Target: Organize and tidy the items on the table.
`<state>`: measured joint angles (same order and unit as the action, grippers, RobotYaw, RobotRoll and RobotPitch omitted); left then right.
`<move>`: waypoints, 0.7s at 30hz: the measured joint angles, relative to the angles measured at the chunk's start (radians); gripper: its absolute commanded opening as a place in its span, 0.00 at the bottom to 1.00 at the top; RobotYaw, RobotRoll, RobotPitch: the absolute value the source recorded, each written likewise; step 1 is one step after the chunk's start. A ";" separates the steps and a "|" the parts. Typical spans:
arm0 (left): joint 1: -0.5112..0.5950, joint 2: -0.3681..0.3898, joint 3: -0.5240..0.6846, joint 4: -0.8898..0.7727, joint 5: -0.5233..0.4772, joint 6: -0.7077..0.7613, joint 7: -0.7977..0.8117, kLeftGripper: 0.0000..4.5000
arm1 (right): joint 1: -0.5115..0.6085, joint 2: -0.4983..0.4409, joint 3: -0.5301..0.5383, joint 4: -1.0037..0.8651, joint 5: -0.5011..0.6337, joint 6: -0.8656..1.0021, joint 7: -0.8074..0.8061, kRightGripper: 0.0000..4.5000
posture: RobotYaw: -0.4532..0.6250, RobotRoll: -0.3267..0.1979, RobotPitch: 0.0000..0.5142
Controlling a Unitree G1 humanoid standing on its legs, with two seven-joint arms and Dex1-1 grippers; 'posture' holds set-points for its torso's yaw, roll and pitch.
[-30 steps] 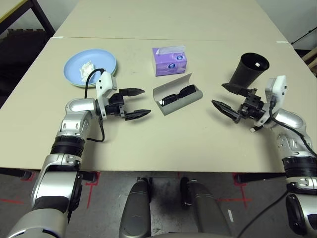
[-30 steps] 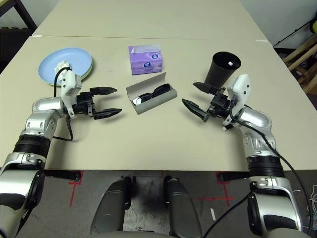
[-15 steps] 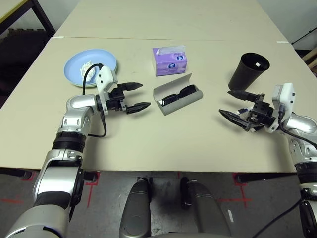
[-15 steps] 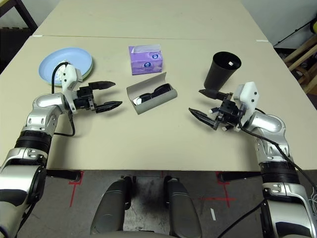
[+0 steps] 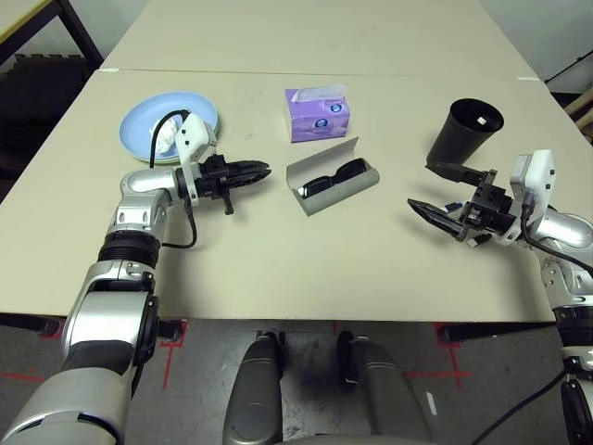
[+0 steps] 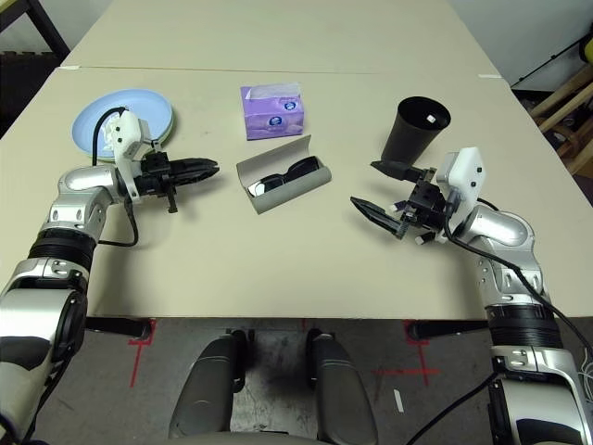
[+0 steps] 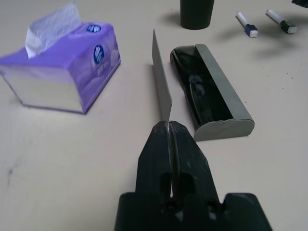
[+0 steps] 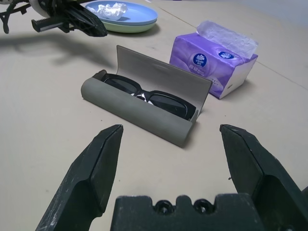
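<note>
Closing the grey oblong glasses case [image 5: 332,178] looked next: left end effector [image 5: 252,171] clamped empty, right end effector [image 5: 443,193] gaped wide.

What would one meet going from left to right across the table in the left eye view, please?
Blue plate with tissue wad → left gripper → purple tissue box → glasses case → right gripper → black cup.

Left gripper [image 5: 252,171] has its fingers pressed together, pointing at the glasses case [image 5: 332,178] from just left of it; right gripper [image 5: 443,190] is spread wide, well right of the case
</note>
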<state>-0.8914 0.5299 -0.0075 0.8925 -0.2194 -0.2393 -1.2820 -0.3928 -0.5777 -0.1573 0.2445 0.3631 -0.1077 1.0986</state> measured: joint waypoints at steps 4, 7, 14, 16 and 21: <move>-0.013 -0.017 -0.002 0.051 0.019 -0.059 0.002 0.01 | 0.001 0.000 0.000 -0.001 0.000 0.000 -0.003 1.00 | 0.51 0.62 0.38; -0.040 -0.039 -0.003 0.095 0.032 -0.079 0.003 0.01 | 0.002 0.000 0.000 -0.008 0.000 0.000 -0.004 1.00 | 0.51 0.62 0.38; -0.092 -0.071 -0.003 0.157 0.063 -0.083 0.036 0.01 | 0.025 0.000 0.001 -0.032 0.000 0.001 -0.006 1.00 | 0.50 0.62 0.39; -0.113 -0.081 -0.003 0.188 0.070 -0.081 0.055 0.01 | 0.030 0.000 0.001 -0.046 0.001 0.004 -0.007 1.00 | 0.49 0.62 0.39; -0.141 -0.090 -0.002 0.229 0.093 -0.073 0.104 0.01 | 0.047 0.000 0.001 -0.059 0.009 0.016 -0.012 1.00 | 0.49 0.62 0.39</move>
<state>-1.0329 0.4401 -0.0096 1.1218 -0.1261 -0.3128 -1.1779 -0.3455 -0.5778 -0.1568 0.1856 0.3725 -0.0913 1.0862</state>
